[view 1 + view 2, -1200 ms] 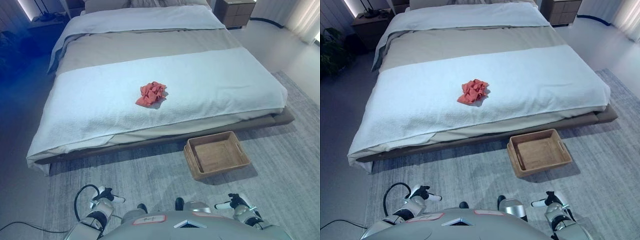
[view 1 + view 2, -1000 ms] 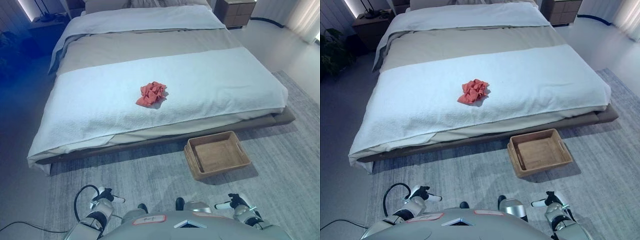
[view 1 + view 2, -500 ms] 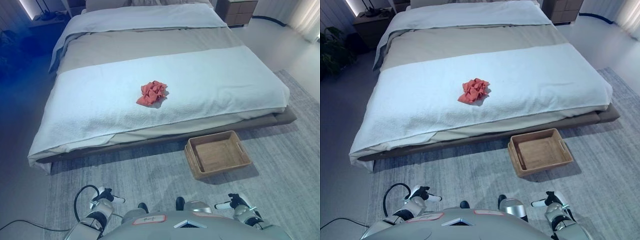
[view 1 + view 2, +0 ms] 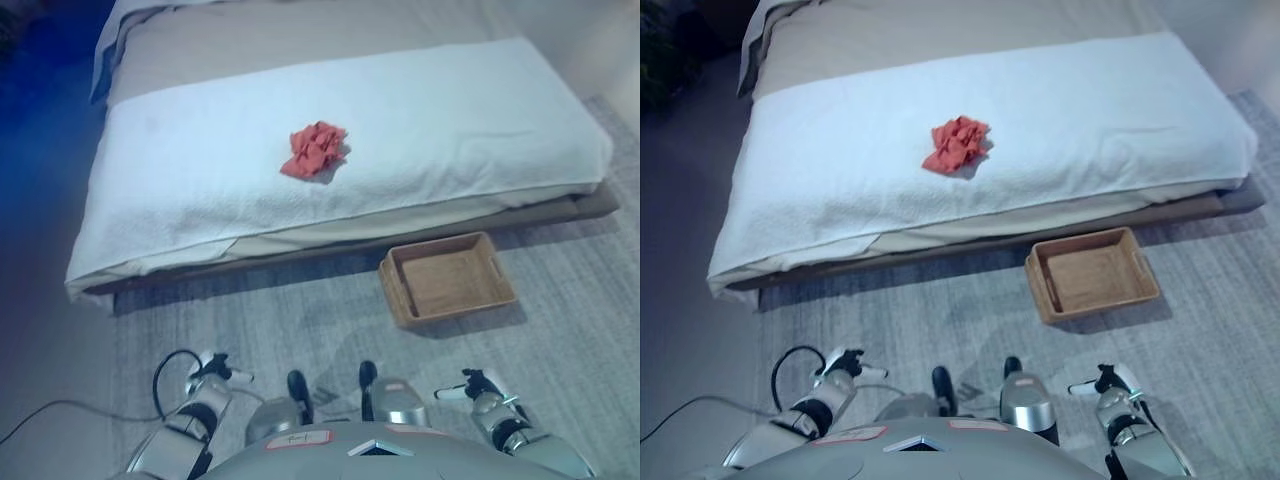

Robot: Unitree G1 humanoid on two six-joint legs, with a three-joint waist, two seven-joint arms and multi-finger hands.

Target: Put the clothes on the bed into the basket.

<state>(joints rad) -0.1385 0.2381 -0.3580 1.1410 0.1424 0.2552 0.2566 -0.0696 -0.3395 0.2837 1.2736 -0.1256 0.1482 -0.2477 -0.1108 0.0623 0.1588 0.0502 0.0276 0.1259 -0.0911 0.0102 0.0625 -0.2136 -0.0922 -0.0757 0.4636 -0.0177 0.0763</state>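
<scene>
**Red cloth waits on the bed, basket empty at its foot**

I stand on the grey rug [image 4: 560,350] facing the bed [image 4: 480,120], both arms low at my sides. My left hand [image 4: 843,364] hangs near the bottom edge of the view, fingers loosely extended and holding nothing. My right hand [image 4: 1106,381] sits on the other side, likewise relaxed and empty. Neither is anywhere near the work.

The one garment in sight, a crumpled red cloth [image 4: 316,151], lies on the white blanket [image 4: 180,180], set back from the near edge of the bed. The wicker basket [image 4: 395,285] rests on the rug just beside the bed frame, to the right of the cloth and in front of my right side. Nothing is in it, so by my reading the task has not begun in earnest.

The risks, as I judge them, start with reach. The cloth lies well apart from me, and I must close in on the bed before bending over it; leaning from too far back could cost me my balance. The basket stands near the line my feet may take, and a careless step could knock or shift it. The cloth is bunched and soft, so a shallow pinch might catch only a fold and let it slip on the way across. A drop released short of the rim would land on the rug.
</scene>
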